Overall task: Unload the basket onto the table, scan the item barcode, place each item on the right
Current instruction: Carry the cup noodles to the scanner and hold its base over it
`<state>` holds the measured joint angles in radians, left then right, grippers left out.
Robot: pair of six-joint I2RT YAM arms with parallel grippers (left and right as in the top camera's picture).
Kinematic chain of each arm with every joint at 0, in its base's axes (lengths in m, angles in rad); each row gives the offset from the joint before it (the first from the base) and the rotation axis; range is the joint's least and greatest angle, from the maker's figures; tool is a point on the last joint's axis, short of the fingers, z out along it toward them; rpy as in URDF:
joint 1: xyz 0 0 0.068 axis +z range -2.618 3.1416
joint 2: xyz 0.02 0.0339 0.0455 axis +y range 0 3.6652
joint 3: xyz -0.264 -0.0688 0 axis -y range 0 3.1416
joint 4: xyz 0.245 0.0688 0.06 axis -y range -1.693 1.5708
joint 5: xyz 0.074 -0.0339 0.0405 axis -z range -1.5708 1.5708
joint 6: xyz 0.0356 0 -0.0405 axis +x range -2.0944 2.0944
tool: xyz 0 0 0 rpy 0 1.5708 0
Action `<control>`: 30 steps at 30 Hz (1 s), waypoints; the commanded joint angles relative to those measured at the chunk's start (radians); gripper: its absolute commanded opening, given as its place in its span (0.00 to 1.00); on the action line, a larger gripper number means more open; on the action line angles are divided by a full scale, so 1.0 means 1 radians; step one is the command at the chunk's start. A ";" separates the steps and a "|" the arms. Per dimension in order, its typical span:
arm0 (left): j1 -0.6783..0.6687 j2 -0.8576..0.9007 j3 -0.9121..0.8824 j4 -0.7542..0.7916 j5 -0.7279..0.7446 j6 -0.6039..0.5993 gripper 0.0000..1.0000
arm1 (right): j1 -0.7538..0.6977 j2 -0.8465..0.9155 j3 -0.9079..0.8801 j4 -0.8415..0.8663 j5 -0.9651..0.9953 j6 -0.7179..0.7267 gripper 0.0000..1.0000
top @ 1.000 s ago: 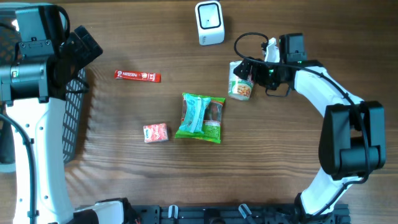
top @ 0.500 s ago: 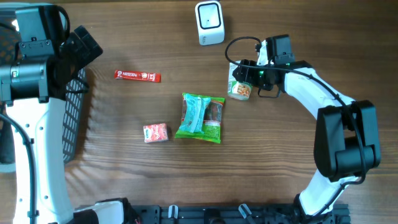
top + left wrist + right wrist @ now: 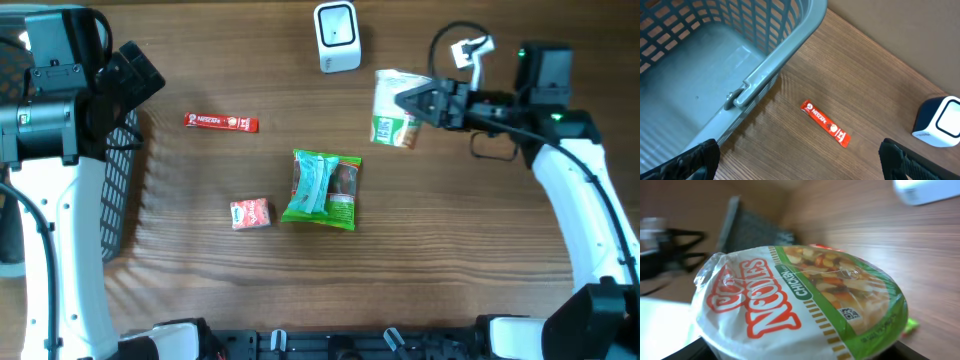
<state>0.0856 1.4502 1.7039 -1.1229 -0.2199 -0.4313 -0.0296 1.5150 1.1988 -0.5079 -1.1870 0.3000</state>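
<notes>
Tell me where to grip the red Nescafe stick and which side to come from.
Pinch the Nescafe stick at its middle, jaws across its narrow width, coming straight down from above. It lies flat on the table, long and thin, with bare wood on both long sides, so probably only its long edges offer a hold.

Overhead looks straight down on the whole worktop (image 3: 450,250), sharing the red sachet (image 3: 221,122) with the slanting left wrist view; the right wrist view crowds the noodle cup (image 3: 805,305).
</notes>
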 commanded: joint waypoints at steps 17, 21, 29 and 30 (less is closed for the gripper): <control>0.004 -0.004 0.012 0.000 -0.010 0.008 1.00 | 0.127 -0.014 0.005 -0.209 0.366 -0.151 0.78; 0.004 -0.004 0.012 0.000 -0.009 0.008 1.00 | 0.162 -0.014 0.010 -0.216 0.521 -0.105 0.78; 0.004 -0.004 0.012 0.000 -0.009 0.008 1.00 | 0.162 -0.016 0.058 -0.269 0.570 -0.143 0.77; 0.004 -0.004 0.012 0.000 -0.009 0.008 1.00 | 0.162 -0.016 0.064 -0.273 0.582 -0.142 0.76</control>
<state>0.0856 1.4502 1.7039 -1.1229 -0.2199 -0.4313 0.1295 1.5146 1.2186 -0.7761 -0.6304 0.1810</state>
